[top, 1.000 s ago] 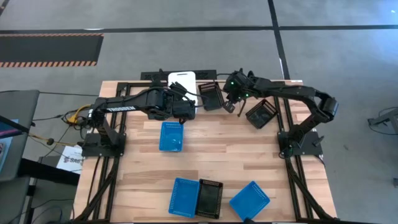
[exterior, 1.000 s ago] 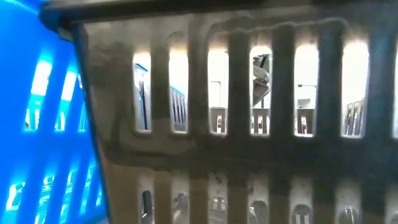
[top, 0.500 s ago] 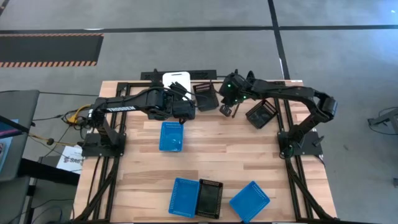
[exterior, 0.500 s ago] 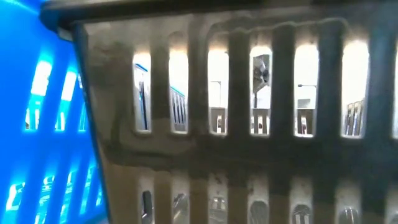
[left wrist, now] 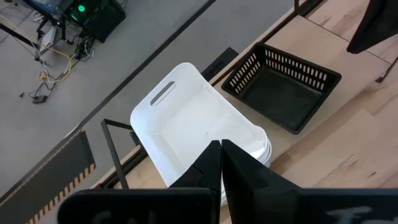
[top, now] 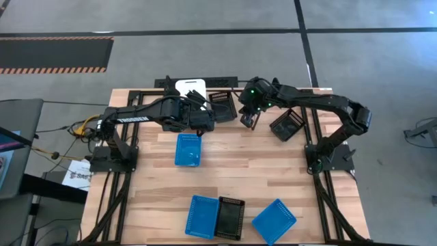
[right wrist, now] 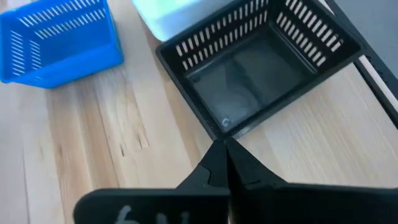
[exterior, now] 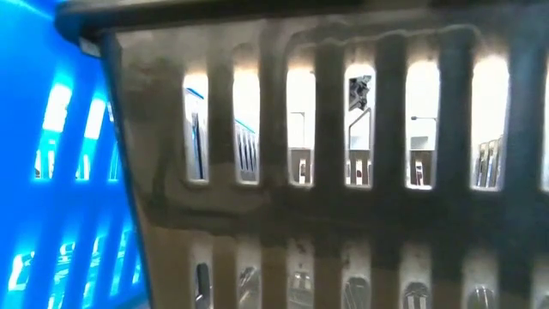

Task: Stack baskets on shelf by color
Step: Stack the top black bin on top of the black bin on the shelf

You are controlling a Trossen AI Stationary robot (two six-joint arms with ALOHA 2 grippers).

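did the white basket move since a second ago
Yes. In the high view the white basket has slid left.

A white basket (top: 192, 87) sits at the far edge of the surface, partly overhanging it, upright with a slot handle in its end wall. Just beside it lies a black basket (top: 223, 104), open side up, with slotted walls. Another black basket (top: 287, 125) lies tilted farther to the right. A blue basket (top: 188, 149) rests upright near the middle. At the near edge, a blue basket (top: 203, 216) and a black basket (top: 231, 217) touch side by side, with a third blue basket (top: 274, 220) angled nearby.
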